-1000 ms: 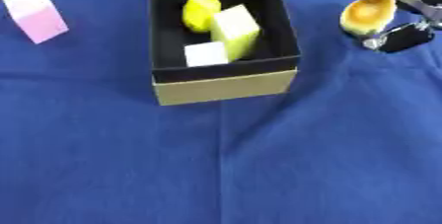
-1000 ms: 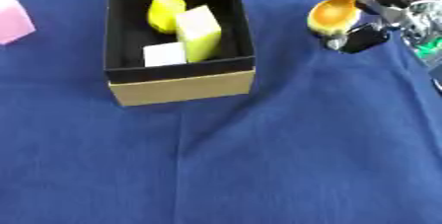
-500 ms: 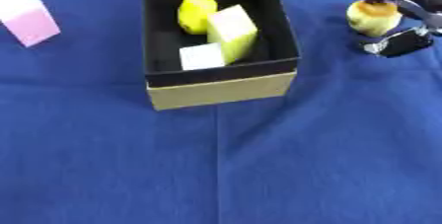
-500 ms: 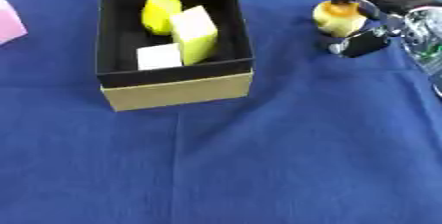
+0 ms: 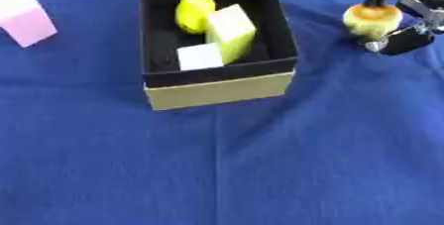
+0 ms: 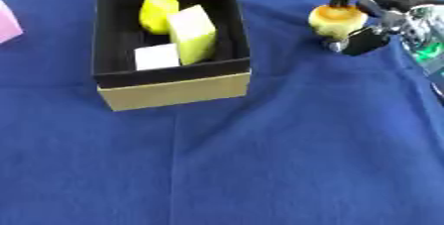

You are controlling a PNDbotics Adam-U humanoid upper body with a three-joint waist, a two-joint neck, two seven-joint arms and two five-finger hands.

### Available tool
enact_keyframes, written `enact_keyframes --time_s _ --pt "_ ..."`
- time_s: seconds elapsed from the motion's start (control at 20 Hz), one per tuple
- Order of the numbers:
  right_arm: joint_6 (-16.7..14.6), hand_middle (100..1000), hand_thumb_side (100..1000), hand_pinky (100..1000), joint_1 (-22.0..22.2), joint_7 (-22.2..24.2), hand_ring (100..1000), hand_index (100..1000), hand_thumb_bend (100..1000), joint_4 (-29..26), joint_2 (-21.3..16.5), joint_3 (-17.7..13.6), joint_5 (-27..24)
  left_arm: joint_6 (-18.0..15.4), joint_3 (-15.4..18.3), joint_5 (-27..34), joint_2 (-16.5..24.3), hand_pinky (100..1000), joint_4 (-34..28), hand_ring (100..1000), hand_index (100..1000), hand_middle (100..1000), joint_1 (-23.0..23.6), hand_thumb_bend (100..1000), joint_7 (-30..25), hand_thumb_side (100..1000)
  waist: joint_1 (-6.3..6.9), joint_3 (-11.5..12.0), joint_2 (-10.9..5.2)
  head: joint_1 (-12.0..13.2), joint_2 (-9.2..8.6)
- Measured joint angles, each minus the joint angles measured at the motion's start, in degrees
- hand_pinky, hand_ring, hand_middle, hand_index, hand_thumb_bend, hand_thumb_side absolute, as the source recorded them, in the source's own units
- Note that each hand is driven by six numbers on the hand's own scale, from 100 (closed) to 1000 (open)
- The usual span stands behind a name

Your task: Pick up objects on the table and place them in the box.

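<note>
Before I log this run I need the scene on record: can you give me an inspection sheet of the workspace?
Surface: blue cloth covers the table, with a crease running toward the camera.
Job's things: black box with tan front, open; inside it a yellow rounded object, a pale yellow block and a white cube. Pink block lies on the cloth, left of the box. Round yellow-orange object is held right of the box.
Clutter: nothing seen.
Hands: right robot hand curled round the round object; left robot hand not in view.
Cables: nothing seen.
Surroundings: nothing seen beyond the cloth.
</note>
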Motion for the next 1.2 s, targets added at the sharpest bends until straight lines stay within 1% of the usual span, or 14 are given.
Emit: enact_keyframes --time_s 0.05,0.15,0.3,0.45,0.55,0.6,0.65,0.7,0.9,1.05,1.2 --pt "0.14 635 328 823 0.05 -0.38 800 738 444 -0.1 0.0 0.01 0.08 0.02 0.0 0.0 0.0 781 0.0 544 804 503 0.0 150 -0.02 639 -0.11 -0.05 -0.05 0.0 0.01" --pt "0.5 633 327 815 0.24 -1.37 793 735 444 -0.26 0.0 0.01 0.34 0.05 0.0 0.0 0.0 782 0.0 544 805 503 -0.03 148 -0.05 640 -0.24 -0.18 -0.28 0.01 0.01" --pt "0.85 602 294 794 0.29 -2.8 779 707 444 -0.28 0.0 0.11 0.57 0.09 0.0 0.01 0.0 782 0.0 544 804 503 -0.05 148 -0.09 641 -0.33 -0.24 -0.39 0.01 0.01" --pt "0.97 573 284 788 0.39 -4.35 772 682 444 -0.55 0.01 0.12 0.33 0.12 0.0 0.01 0.01 782 0.0 544 805 502 -0.05 146 -0.12 640 -0.51 -0.29 -0.67 0.01 0.03" --pt "1.04 571 285 788 0.64 -5.27 770 682 443 -0.66 0.01 0.13 0.0 0.13 0.0 0.01 0.01 782 0.0 544 805 502 -0.07 147 -0.13 639 -0.54 -0.42 -0.79 0.01 0.05" --pt "1.05 575 326 787 0.76 -5.6 770 684 444 -0.77 0.01 0.15 -0.14 0.13 0.0 0.01 0.02 782 0.0 544 805 502 -0.08 148 -0.13 639 -0.54 -0.45 -0.84 0.01 0.08" --pt "1.04 581 275 786 0.77 -5.82 770 690 443 -0.94 0.01 0.16 -0.3 0.14 0.0 0.01 0.02 782 0.0 545 805 501 -0.08 147 -0.14 639 -0.55 -0.51 -0.92 0.01 0.1" --pt "1.01 584 271 785 0.79 -6.0 770 692 442 -1.16 0.01 0.19 -0.51 0.15 0.0 0.01 0.03 783 0.0 545 805 501 -0.08 148 -0.15 638 -0.56 -0.58 -1.06 0.01 0.13" --pt "0.81 594 262 786 1.03 -6.17 769 701 441 -2.58 0.01 0.38 -1.71 0.15 0.02 0.01 0.05 783 0.0 546 805 502 -0.08 150 -0.15 634 -0.75 -0.9 -2.08 0.04 0.57" --pt "0.49 596 250 785 1.21 -5.87 768 703 440 -4.52 -0.01 0.5 -2.84 0.15 0.03 0.02 0.09 784 0.0 548 805 502 -0.08 155 -0.15 629 -0.97 -1.18 -3.22 0.15 0.68" --pt "0.13 600 254 789 1.19 -5.35 770 707 440 -6.72 -0.06 0.82 -3.9 0.15 0.15 0.03 0.32 784 0.0 550 806 503 -0.08 161 -0.14 625 -1.3 -1.37 -4.3 0.35 1.18"
